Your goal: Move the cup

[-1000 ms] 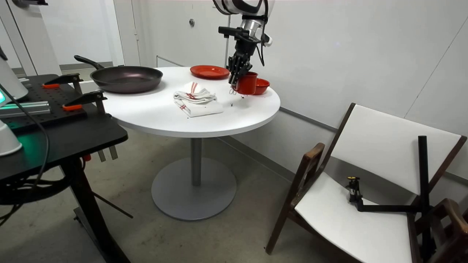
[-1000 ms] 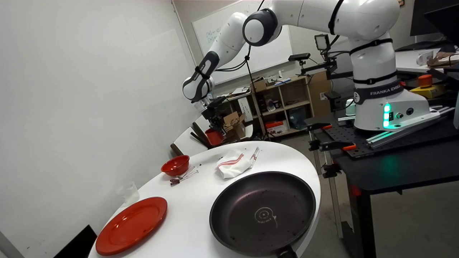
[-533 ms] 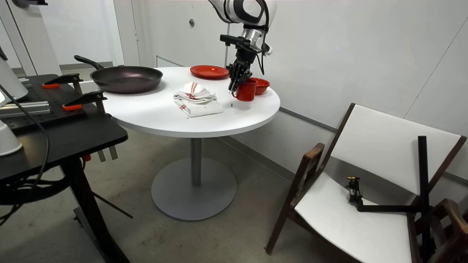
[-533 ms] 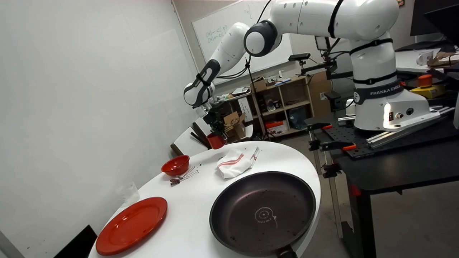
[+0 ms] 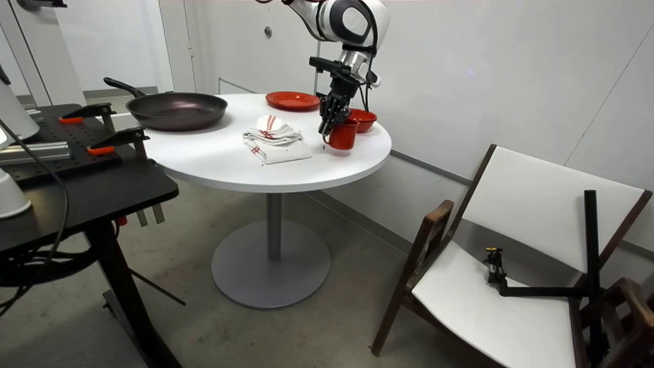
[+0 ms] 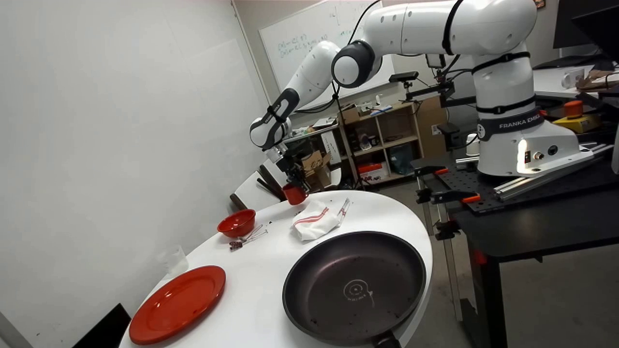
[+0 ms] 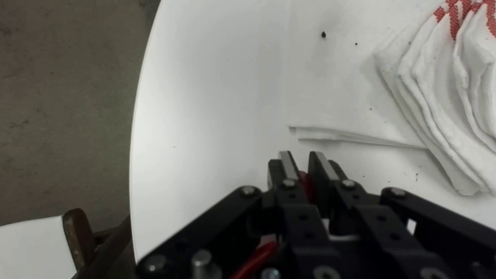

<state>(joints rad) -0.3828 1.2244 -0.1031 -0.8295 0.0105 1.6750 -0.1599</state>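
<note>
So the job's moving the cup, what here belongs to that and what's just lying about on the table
For the job:
small red mug with side handle
black two-fingered claw, shut on the mug's handle

Just lying about:
shallow red bowl
flat red plate
dark round frying pan
folded red-striped white cloth
thin wire utensils

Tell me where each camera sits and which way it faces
Exterior view: back from the round table, facing a wall; shows gripper, lower arm.
Exterior view: close by the frying pan, facing shelves and robot base; shows most of the arm.
Wrist view: above the gripper, which shows at bottom; looks down on the table and towel.
Both exterior views share cup, red bowl, red plate.
</note>
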